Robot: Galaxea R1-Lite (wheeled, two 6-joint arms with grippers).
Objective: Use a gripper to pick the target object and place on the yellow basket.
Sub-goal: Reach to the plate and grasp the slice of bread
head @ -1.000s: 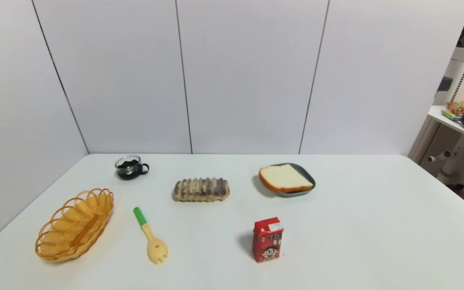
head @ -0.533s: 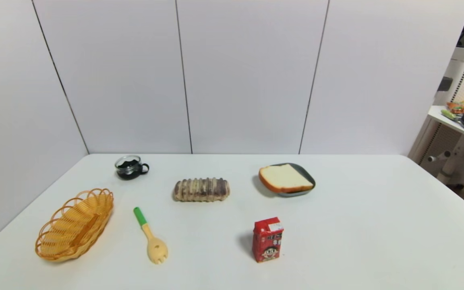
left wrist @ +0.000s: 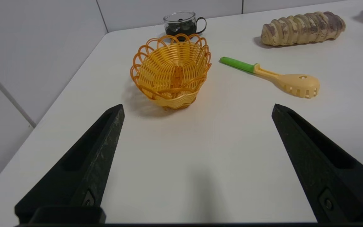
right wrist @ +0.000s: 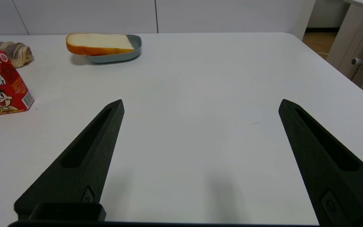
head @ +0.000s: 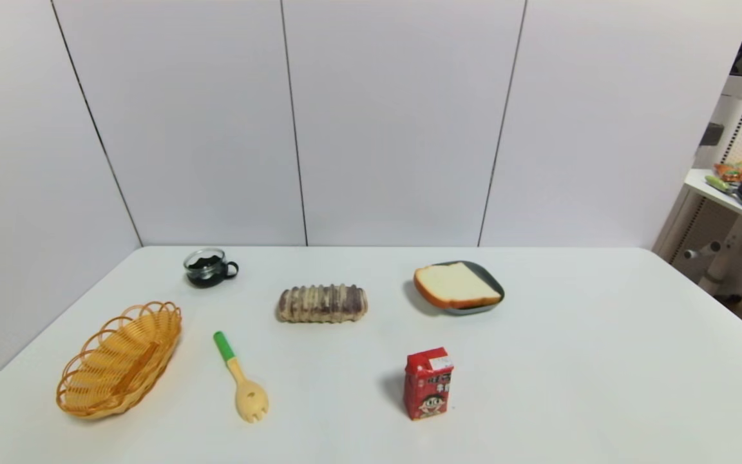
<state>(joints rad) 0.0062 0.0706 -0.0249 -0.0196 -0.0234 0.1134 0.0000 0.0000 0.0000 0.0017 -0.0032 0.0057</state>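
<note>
A thick white bread slice (head: pixel 455 284) (right wrist: pixel 99 43) with an orange-brown crust lies on a grey-blue plate (head: pixel 491 278) (right wrist: pixel 131 52) at the back right of the table. The yellow basket (head: pixel 120 359) (left wrist: pixel 172 74) sits empty at the front left. Neither arm shows in the head view. My left gripper (left wrist: pixel 197 107) hangs open over bare table short of the basket. My right gripper (right wrist: pixel 200 102) is open too, nothing between its fingers, well short of the bread.
A brown-striped ridged roll (head: pixel 323 303) lies mid-table. A green-handled spoon (head: pixel 241 377) lies beside the basket, a glass cup (head: pixel 207 267) behind it. A red drink carton (head: pixel 428 383) stands in front of the plate. White walls close the back and left.
</note>
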